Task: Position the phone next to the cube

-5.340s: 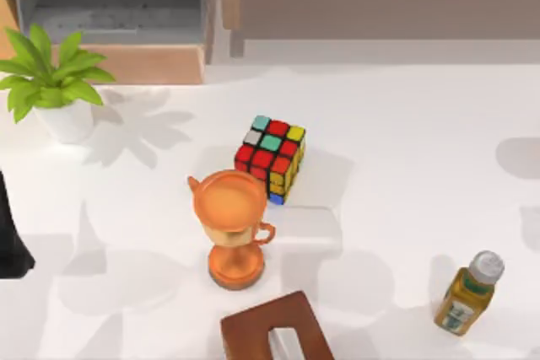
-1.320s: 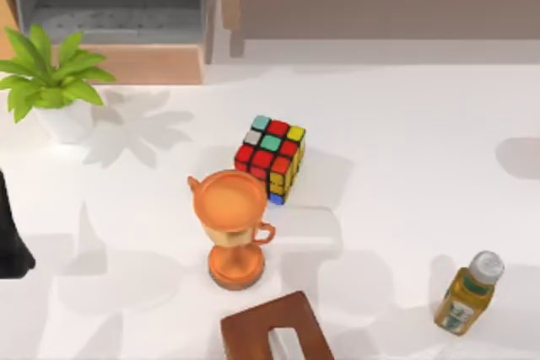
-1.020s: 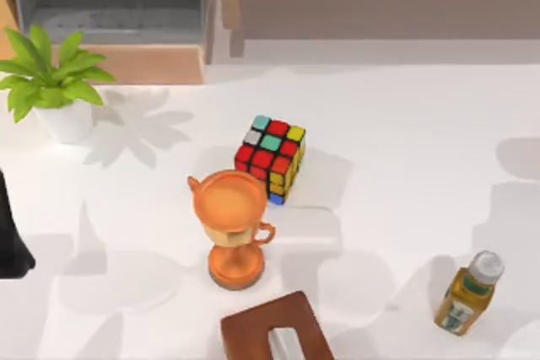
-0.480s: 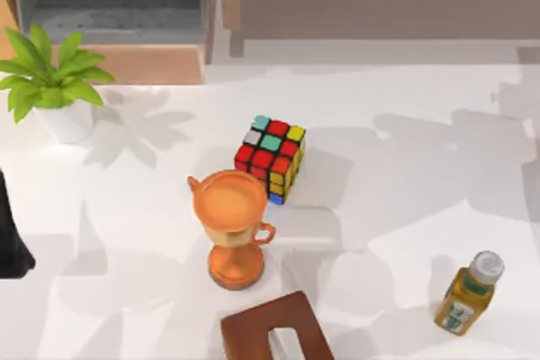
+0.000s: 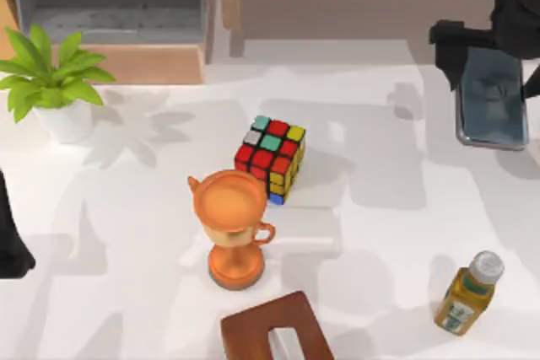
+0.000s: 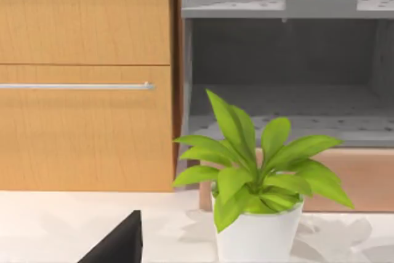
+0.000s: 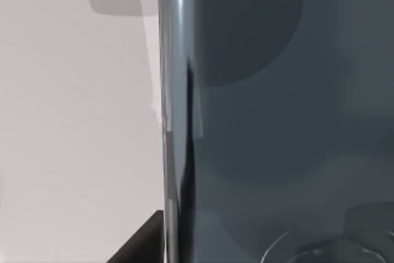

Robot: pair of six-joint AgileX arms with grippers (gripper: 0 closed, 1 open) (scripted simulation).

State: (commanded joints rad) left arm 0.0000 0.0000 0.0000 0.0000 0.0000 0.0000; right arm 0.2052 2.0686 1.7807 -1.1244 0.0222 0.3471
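Carrying the phone [image 5: 492, 97] in, right gripper [image 5: 506, 35] pinching it near the table's [image 5: 380, 233] far right corner.
Next: set it beside the cube [image 5: 271, 158]; left gripper's [image 5: 12, 242] fingers: cannot tell.

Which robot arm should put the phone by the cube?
The right one, most likely. Its gripper is already at the phone, far right of the cube. The left arm sits parked at the table's left edge.

Phone [image 5: 492, 97] glossy glass; cube [image 5: 271, 158] glossy plastic; table [image 5: 396, 233] smooth.
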